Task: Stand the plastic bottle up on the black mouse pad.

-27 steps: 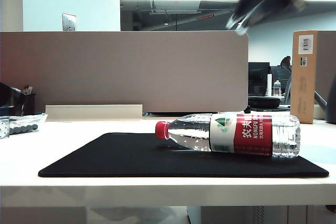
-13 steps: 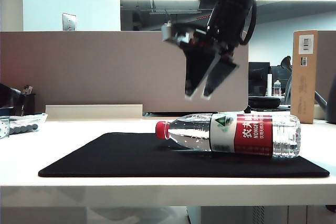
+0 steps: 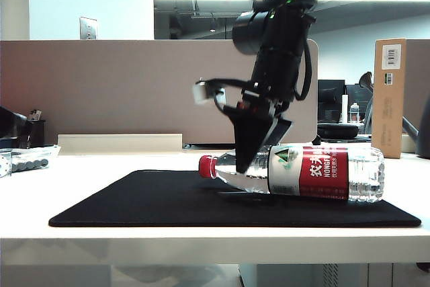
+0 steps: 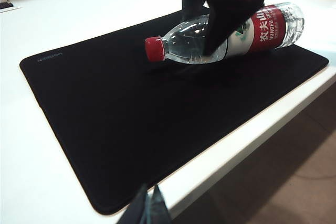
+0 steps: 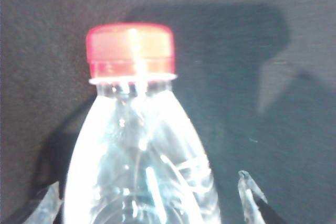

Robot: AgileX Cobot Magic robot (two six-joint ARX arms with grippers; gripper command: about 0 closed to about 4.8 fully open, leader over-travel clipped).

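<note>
plastic bottle clear, red cap, lying flat on right of black mouse pad, right gripper jaws apart straddling its shoulder, left gripper off pad's left end, jaw state unclear, pad's left half free

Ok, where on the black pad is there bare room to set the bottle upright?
The black mouse pad lies bare from the red cap out to its left end and along the near edge. The right part is crowded: the plastic bottle lies there, and the open right gripper straddles its shoulder. The left gripper hangs beyond the pad's left end.
</note>
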